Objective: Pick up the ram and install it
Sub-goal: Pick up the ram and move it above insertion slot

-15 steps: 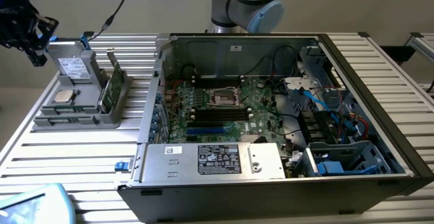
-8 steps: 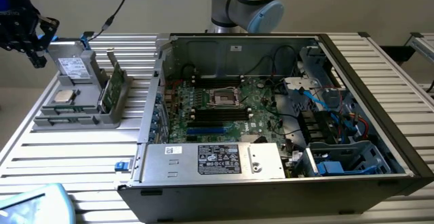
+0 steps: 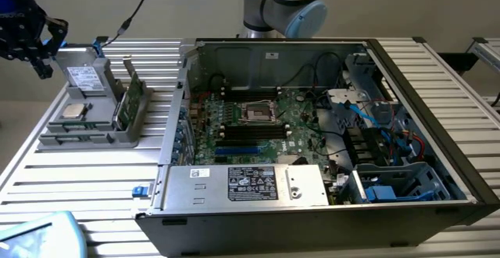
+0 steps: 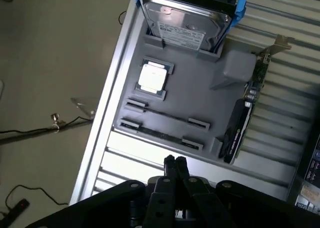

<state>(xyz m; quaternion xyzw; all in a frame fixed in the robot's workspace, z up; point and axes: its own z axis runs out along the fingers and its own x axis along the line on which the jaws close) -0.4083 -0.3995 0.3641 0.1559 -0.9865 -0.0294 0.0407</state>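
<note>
Closest to the lens, black gripper (image 4: 175,162): two slim matte fingers pressed tip to tip, no gap between them, nothing clamped, nothing visibly touched. Lines up in the wrist view against the ribbed aluminium table (image 4: 125,163), just beside the edge of a moulded grey plastic tray (image 4: 200,95). Appears in the exterior view's upper left as a dark bulk with blue trim, raised near the tray's hard-drive end. As for the ram (image 4: 161,134), apparently a thin dark strip standing on edge between small clips, in the outer of two parallel grooves at the tray end opposite the drive; too slender to read chips or colour. Further along, square silver processor (image 4: 152,78) in a shallow recess, then shiny metal hard drive (image 4: 187,22) with white label, propped in a blue-cornered bracket. Along one long side of the tray, taller green card (image 4: 240,128) upright on edge, steel bracket at one end. Across the exterior view's centre and right, computer case (image 3: 258,65) with interior exposed, green motherboard (image 3: 270,114) with long black slots, boxy grey power supply (image 3: 242,185) at lower centre.
</note>
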